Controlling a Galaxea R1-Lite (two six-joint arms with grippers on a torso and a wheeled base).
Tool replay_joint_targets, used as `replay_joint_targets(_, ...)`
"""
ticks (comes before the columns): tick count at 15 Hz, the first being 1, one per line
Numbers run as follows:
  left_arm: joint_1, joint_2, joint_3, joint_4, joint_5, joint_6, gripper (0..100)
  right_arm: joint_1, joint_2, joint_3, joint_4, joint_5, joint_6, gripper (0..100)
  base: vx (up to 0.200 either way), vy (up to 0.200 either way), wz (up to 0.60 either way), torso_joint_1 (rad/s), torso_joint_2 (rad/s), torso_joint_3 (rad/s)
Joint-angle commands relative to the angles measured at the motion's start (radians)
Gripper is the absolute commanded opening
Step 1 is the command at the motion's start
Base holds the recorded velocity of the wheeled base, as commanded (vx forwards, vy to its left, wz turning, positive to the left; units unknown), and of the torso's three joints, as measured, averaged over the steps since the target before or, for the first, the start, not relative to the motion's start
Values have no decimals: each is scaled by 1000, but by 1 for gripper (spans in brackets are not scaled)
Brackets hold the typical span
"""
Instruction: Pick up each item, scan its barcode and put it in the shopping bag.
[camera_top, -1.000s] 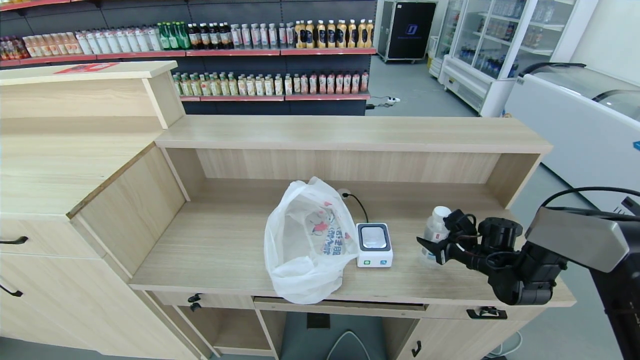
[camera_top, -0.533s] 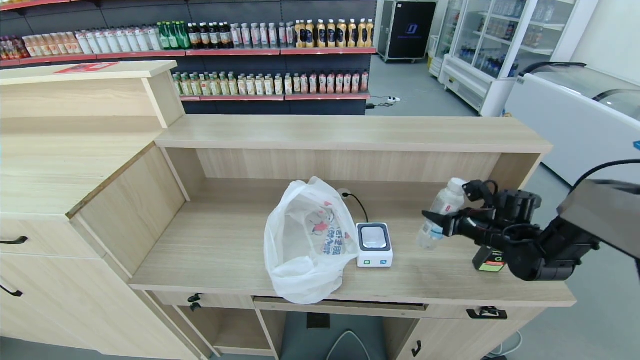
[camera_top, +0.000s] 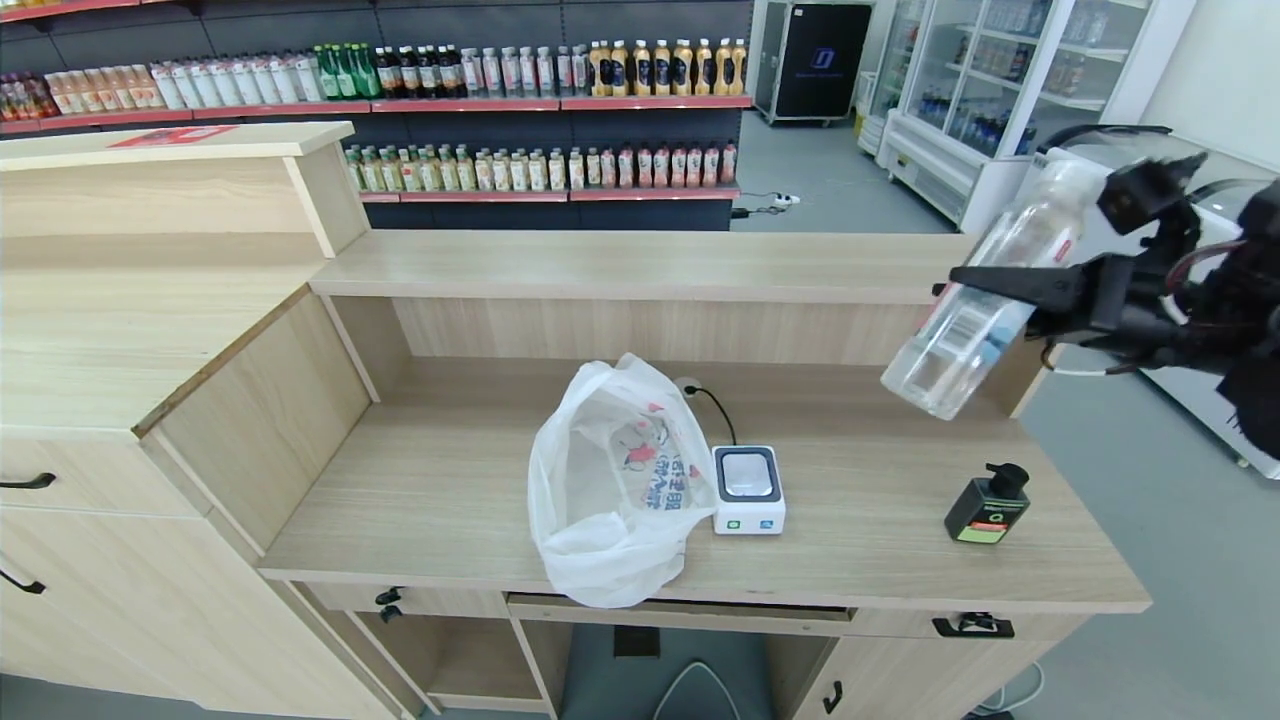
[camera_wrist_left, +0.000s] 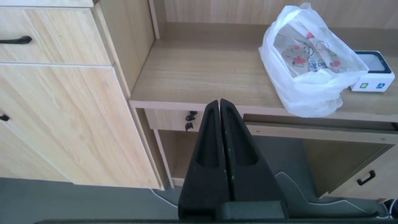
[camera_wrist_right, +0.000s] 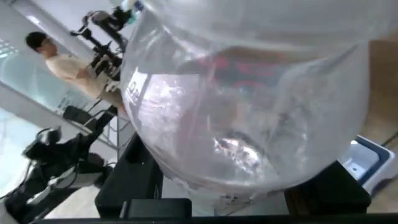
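We show the right gripper, jaws clamped on a clear, white-capped, tilted bottle, above and right of the scanner; left gripper, jaws touching, empty.

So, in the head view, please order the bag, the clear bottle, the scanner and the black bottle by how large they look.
1. bag
2. clear bottle; it hangs nearer the camera, so it may look oversized
3. scanner and black bottle look about alike
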Motion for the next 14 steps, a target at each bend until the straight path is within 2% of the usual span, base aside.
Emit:
replay_joint_targets(1,1,0,0,0,-1,0,0,-6,-160,8,-29,85,67,0,0,0,0,0,0,0)
replay_joint_targets(5,1,0,0,0,1,0,0,72,-266,43,-54,160,220,0,0,0,0,0,0,0)
replay_joint_targets(9,1,0,0,0,1,0,0,193,-319,83,-52,169,226,0,0,0,0,0,0,0)
replay_joint_targets(12,1,0,0,0,1,0,0,224,-356,139,-54,207,216,0,0,0,0,0,0,0)
replay_joint_targets(14,1,0,0,0,1,0,0,238,-361,201,-80,197,168,0,0,0,0,0,0,0)
